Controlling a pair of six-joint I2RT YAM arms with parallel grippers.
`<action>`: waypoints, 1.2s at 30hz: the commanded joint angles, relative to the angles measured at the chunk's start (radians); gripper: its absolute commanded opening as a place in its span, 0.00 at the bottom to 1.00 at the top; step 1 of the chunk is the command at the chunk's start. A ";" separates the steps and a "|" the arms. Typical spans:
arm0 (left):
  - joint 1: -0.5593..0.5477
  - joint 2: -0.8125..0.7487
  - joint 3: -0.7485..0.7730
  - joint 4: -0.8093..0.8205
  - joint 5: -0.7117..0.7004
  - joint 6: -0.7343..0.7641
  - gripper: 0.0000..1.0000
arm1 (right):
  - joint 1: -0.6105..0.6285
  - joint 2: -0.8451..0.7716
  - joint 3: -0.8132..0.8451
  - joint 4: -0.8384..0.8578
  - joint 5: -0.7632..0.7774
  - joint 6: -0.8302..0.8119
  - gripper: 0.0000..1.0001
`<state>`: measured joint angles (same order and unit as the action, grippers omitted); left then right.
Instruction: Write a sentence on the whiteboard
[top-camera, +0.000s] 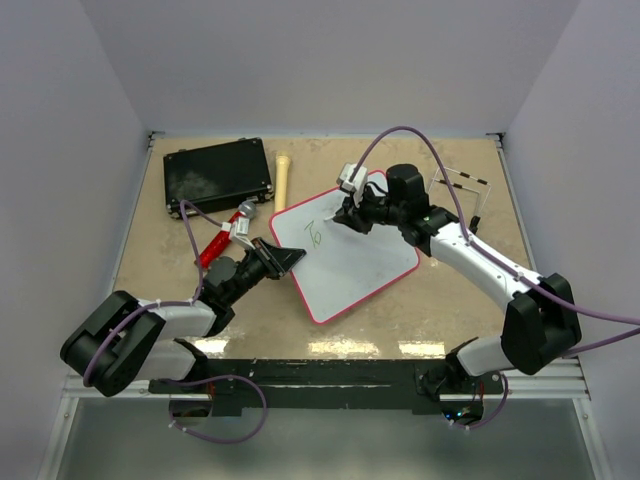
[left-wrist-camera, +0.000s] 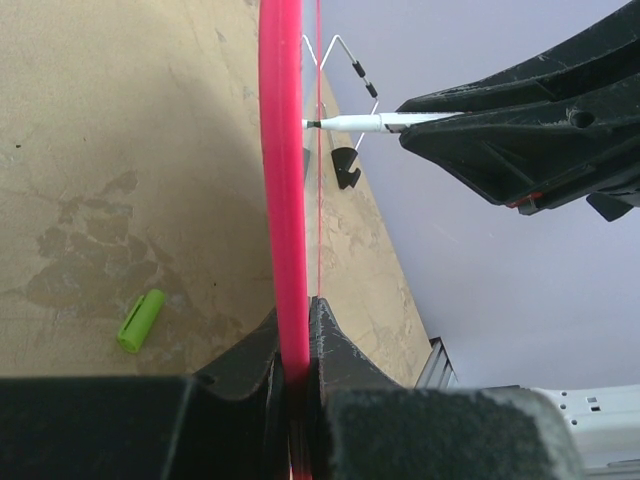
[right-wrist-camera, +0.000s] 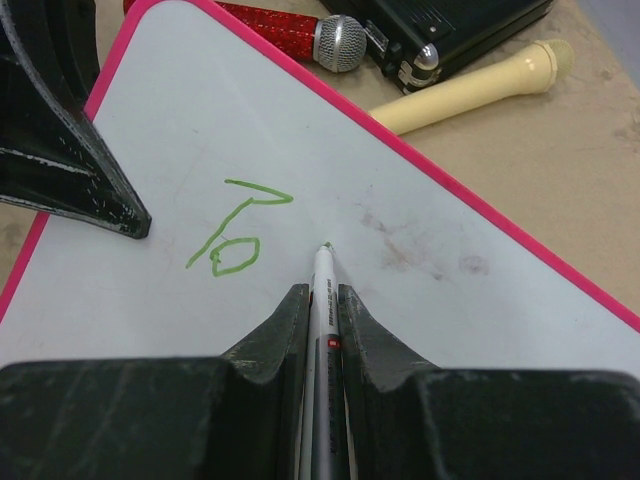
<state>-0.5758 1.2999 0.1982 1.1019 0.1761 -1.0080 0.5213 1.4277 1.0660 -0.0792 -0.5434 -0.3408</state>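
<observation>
From above, the whiteboard (top-camera: 350, 265) is held up skewed above the middle of the counter (top-camera: 160, 280), one corner pointing toward the arms. The left claw (top-camera: 292, 260) meets its left edge, and the right claw (top-camera: 342, 218) sits over its upper part, right beside the sentence (top-camera: 316, 236), which so far is only a green "To". A black case (top-camera: 218, 175) sits at the far left, a cream-coloured handle (top-camera: 283, 180) lies just beside it, a red microphone (top-camera: 220, 242) lies between the case and the board, and a wire stand (top-camera: 462, 188) is at the far right. In the left wrist view, the left claw is closed tight on the board's pink rim, which runs straight up between the two fingers (left-wrist-camera: 330, 350). Beyond it, a white marker (left-wrist-camera: 350, 123) juts from the right claw with its tip against the board face. A green cap (left-wrist-camera: 141, 320) lies loose on the counter to the left of the rim. In the right wrist view, the right claw is clamped shut on the marker, its fingers pressed to the barrel on both sides. The green tip touches the white surface just right of the "To". The left claw shows as a dark wedge at the board's edge on the left. The microphone, the case and the cream handle lie past the board's far rim.
</observation>
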 joint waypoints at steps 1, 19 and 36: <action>-0.006 -0.007 0.006 0.145 0.040 0.055 0.00 | 0.005 -0.018 0.029 -0.057 -0.029 -0.043 0.00; -0.006 -0.004 0.004 0.147 0.040 0.054 0.00 | 0.005 -0.053 -0.003 -0.145 -0.079 -0.086 0.00; -0.006 0.002 0.004 0.157 0.042 0.054 0.00 | 0.005 -0.015 0.034 -0.053 -0.062 -0.015 0.00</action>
<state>-0.5762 1.3033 0.1978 1.1206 0.1879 -1.0027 0.5217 1.4025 1.0653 -0.1810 -0.5938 -0.3740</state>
